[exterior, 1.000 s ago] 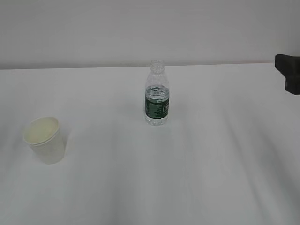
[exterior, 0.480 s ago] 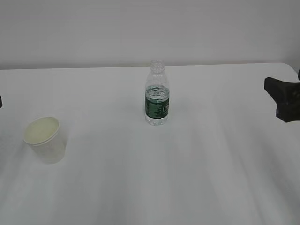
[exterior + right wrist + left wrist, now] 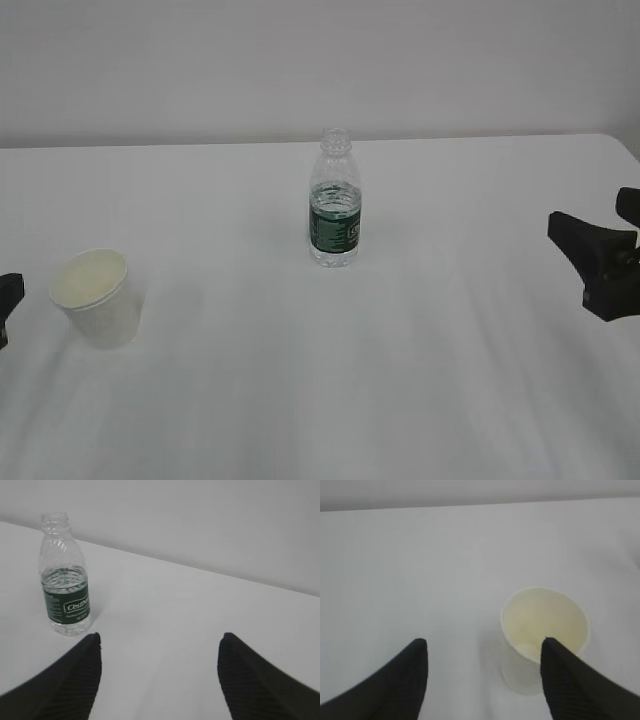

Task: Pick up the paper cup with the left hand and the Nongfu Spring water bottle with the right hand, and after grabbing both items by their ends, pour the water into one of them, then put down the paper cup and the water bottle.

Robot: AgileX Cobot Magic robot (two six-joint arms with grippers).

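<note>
We are at the approach—both hands' jaws spread, empty: left hand [image 3: 482,677] nears the paper cup [image 3: 97,297] by the table's [image 3: 420,380] left edge, right hand [image 3: 159,675] must reach the mid-table Cestbon water bottle [image 3: 334,198].

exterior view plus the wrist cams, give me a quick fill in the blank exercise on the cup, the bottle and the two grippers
1. The paper cup stands upright on the table, and neither gripper is ____ it.
2. The water bottle has no ____ on its neck.
3. The label band around the bottle's middle is dark ____.
4. The left gripper and the right gripper both have their jaws ____.

Missing words: touching; cap; green; open
</note>
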